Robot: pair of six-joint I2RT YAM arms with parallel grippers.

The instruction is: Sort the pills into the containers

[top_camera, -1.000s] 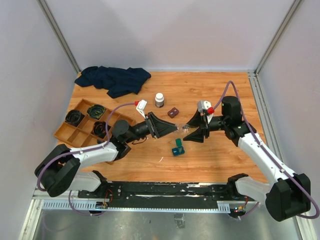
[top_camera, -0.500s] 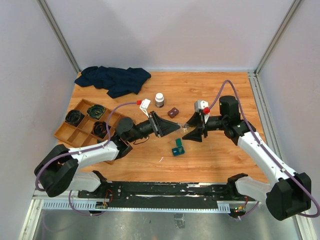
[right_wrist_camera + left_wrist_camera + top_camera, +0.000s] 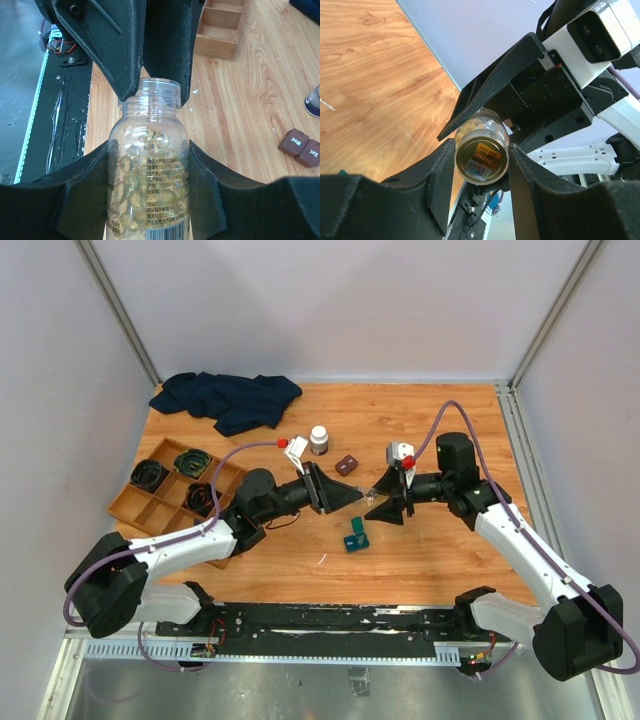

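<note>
Wooden table (image 3: 430,415), dark cloth (image 3: 228,398), compartment tray (image 3: 124,510), teal case (image 3: 356,537), white-capped bottle (image 3: 319,440)

bottle (image 3: 148,165) (image 3: 319,439) 2, teal case (image 3: 355,537) 1, tray (image 3: 128,508) 1, cloth (image 3: 225,398) 1

- bottle (image 3: 148,200): see-through, with yellowish-gold capsules (image 3: 131,195) inside and a white label with black print and a barcode
- case (image 3: 356,537): teal
- cloth (image 3: 228,400) up at 11 o'clock: dark navy
- tray (image 3: 128,512) at 9 o'clock: brown wood
- two cubes (image 3: 294,141): maroon-brown, white lettering
- table (image 3: 420,550): orangey wood grain
</note>
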